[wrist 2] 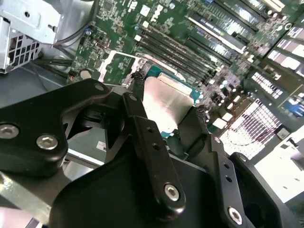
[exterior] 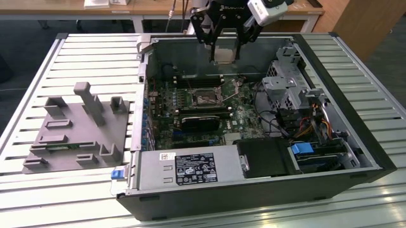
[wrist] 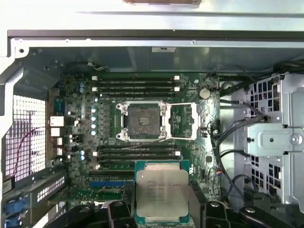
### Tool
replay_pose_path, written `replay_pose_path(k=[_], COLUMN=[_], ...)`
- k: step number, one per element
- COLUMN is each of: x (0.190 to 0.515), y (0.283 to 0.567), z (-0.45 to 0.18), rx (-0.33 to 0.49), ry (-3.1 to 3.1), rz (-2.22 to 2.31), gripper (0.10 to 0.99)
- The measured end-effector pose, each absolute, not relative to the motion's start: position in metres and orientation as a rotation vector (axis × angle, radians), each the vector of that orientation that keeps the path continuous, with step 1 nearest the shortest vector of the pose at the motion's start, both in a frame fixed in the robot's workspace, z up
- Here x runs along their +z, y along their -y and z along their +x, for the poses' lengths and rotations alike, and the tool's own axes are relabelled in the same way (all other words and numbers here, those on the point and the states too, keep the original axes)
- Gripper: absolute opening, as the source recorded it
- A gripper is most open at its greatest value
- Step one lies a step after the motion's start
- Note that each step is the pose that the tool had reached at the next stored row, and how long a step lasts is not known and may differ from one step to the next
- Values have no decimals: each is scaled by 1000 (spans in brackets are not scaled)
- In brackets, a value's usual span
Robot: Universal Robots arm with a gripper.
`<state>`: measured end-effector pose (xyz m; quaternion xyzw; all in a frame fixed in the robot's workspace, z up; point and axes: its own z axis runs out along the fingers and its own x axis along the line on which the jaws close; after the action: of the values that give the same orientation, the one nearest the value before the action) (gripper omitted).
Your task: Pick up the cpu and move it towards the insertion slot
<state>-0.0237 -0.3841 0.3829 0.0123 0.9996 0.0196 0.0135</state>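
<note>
My gripper (exterior: 226, 47) hangs over the back of the open computer case (exterior: 355, 137), shut on the cpu (exterior: 226, 54), a flat square chip with a silvery top. In both wrist views the black fingers (wrist 2: 137, 97) press on two opposite edges of the cpu (wrist: 162, 194) (wrist 2: 166, 107). The insertion slot (exterior: 206, 97) (wrist: 142, 121) is a square socket with a shiny metal frame and a dark centre, in the middle of the green motherboard. The chip is held in the air, apart from the slot and a little off to one side of it.
Long black memory slots (wrist: 135, 85) run along both sides of the socket. A black block (exterior: 199, 123), a labelled power supply (exterior: 190, 168) and a metal drive cage (exterior: 292, 88) crowd the case. A grey plastic tray (exterior: 76, 128) lies on the slatted table at the exterior view's left.
</note>
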Motion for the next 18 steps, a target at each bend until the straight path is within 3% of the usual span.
replay_pose_path(k=[18], x=[377], y=[354], z=[-20], rx=[61], ry=[-3114], rz=[31], gripper=[533])
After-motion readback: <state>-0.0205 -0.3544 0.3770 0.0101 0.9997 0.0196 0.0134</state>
